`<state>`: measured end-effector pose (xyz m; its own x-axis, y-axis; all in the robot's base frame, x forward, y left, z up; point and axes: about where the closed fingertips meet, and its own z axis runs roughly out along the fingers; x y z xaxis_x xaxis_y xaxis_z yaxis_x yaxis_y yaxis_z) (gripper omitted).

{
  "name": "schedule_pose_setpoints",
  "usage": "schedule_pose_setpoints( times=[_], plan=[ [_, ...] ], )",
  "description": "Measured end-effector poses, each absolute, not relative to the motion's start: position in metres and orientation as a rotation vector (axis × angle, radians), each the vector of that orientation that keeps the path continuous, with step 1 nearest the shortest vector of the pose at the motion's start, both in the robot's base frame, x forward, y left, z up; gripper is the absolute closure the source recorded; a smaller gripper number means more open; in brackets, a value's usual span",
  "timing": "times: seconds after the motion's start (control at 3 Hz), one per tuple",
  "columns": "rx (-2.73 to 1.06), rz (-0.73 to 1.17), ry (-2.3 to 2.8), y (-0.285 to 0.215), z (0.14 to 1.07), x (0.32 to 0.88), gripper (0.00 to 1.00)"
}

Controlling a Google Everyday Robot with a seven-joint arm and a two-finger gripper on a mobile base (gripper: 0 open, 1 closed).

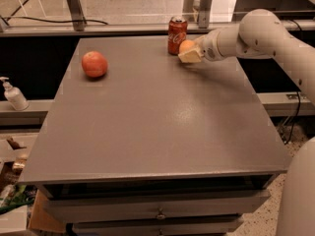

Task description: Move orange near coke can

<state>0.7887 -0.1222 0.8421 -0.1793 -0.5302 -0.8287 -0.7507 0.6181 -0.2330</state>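
The coke can [176,35] stands upright near the far edge of the grey table [147,117]. The orange [186,46] is right beside the can on its right, between the pale fingers [190,57] of my gripper [189,52]. The gripper reaches in from the right on the white arm [251,33] and is opening around the orange, low over the table top. I cannot tell whether the orange rests on the table.
A larger reddish apple [94,64] sits at the far left of the table. A white pump bottle [14,95] stands on a ledge to the left. Drawers [157,213] run under the front edge. A railing and cable lie behind the table.
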Motion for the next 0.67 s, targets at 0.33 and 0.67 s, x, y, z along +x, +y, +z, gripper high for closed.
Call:
schedule_pose_setpoints(
  times=[0.33, 0.67],
  plan=[
    [-1.029, 0.29, 1.856, -0.1188, 0.8396, 0.7905, 0.6],
    [-1.03, 0.297, 1.859, -0.1168, 0.8379, 0.7915, 0.36]
  ],
)
